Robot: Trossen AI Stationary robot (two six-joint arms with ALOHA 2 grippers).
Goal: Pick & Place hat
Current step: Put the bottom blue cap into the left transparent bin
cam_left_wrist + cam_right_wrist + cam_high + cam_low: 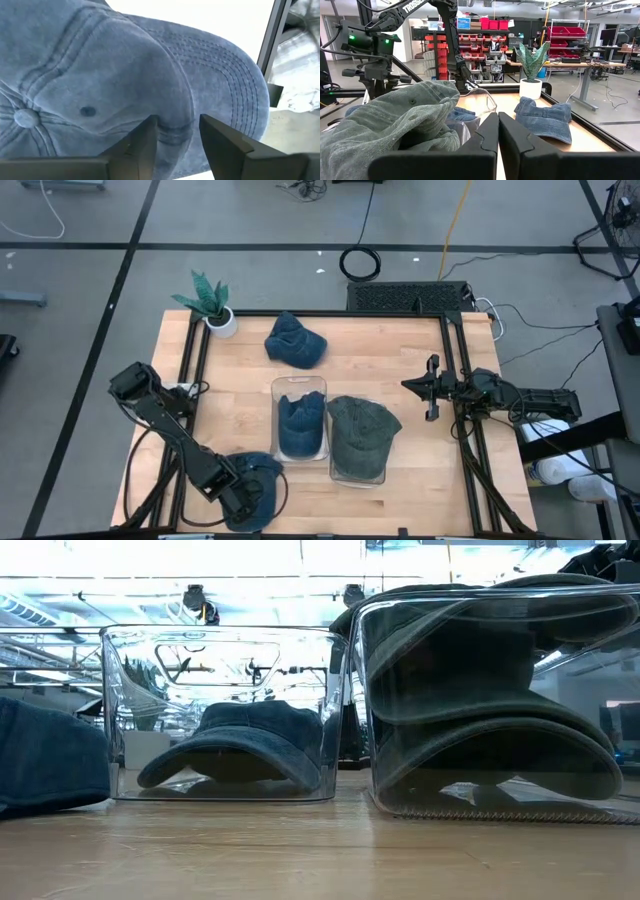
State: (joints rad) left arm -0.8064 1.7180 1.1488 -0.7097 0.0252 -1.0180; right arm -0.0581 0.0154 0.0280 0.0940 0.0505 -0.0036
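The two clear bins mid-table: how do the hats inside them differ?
The blue hat in the left bin sits low, well below the rim; a stack of grey-green hats fills the right bin and bulges over its edge. In the low view, the blue one lies flat on the bin's floor, while the grey-green ones press against the wall. All are washed-cotton caps in clear bins side by side.

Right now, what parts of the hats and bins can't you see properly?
- Blue hat at the left gripper: in the high view the arm covers part of it.
- Top green hat: it hides most of its bin from above.
- Low view: the left edge cuts off a blue hat; the bin walls blur the hats inside.
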